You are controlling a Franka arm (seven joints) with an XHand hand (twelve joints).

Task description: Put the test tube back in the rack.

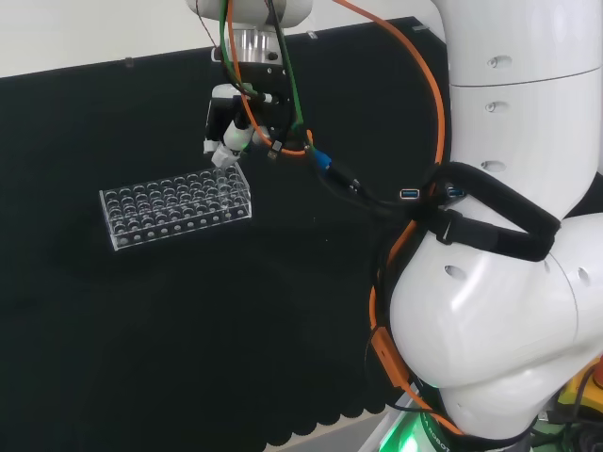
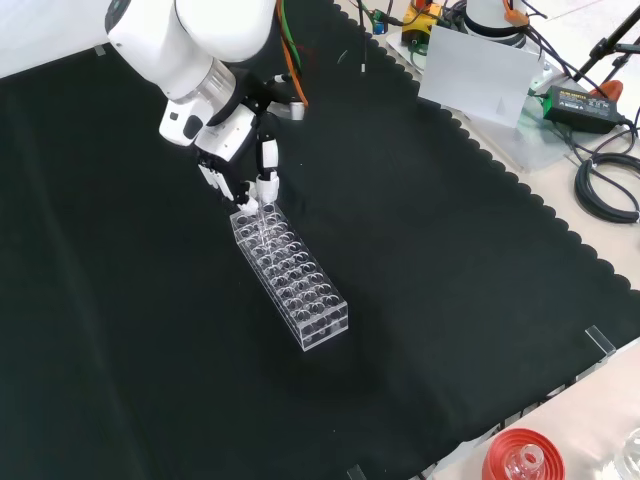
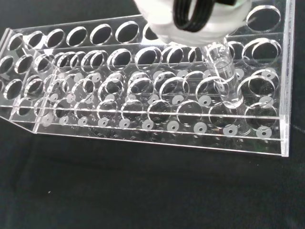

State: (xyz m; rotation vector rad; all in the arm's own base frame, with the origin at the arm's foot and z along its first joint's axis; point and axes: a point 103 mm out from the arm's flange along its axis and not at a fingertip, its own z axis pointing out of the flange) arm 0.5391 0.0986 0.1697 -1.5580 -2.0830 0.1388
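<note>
A clear plastic rack [image 1: 174, 209] with several rows of round holes lies on the black cloth. The black and white hand [image 1: 229, 141] hangs over the rack's right end in the head view, which is the rack's [image 2: 291, 282] far end in the front view. The hand [image 2: 236, 160] points down, its fingers pinching a clear test tube [image 2: 261, 213]. In the wrist view the test tube [image 3: 222, 72] slants down from under the blurred hand [image 3: 190, 19], and its lower end stands inside a hole near one end of the rack [image 3: 143, 117]. The other holes look empty.
The arm's white links [image 1: 509, 235] with orange and black cables stand at the head view's right. Beyond the cloth's scalloped edge in the front view lie a white box [image 2: 478, 75], cables and a power adapter [image 2: 575, 100]. A red ribbed stand [image 2: 520, 460] sits at the front right.
</note>
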